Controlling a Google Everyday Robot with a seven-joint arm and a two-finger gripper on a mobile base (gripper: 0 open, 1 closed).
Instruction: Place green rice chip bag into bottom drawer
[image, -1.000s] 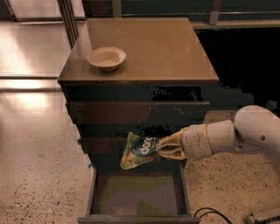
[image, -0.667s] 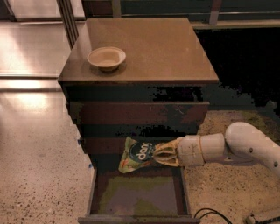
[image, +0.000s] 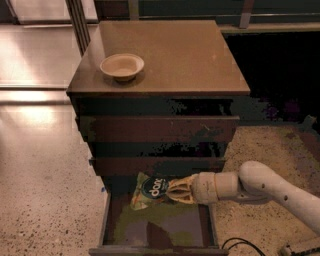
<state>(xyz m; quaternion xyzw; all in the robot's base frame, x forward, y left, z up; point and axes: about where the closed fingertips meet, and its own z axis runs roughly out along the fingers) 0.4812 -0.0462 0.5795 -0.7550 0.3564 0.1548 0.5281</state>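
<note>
The green rice chip bag (image: 148, 190), with its dark round "dang" logo, hangs over the back of the open bottom drawer (image: 159, 229). My gripper (image: 173, 190) comes in from the right on a white arm and is shut on the bag's right end. The bag sits just above the drawer's greenish-grey floor and below the front of the middle drawer. Whether the bag touches the floor I cannot tell.
A beige bowl (image: 122, 66) stands on the cabinet top (image: 190, 55) near its left front. The two upper drawers (image: 157, 129) are shut. Speckled floor (image: 45, 200) lies left of the cabinet. A dark cable (image: 240, 245) lies on the floor at lower right.
My arm has dropped lower and the bag has moved down and further in over the open bottom drawer. The grip on the bag is unchanged.
</note>
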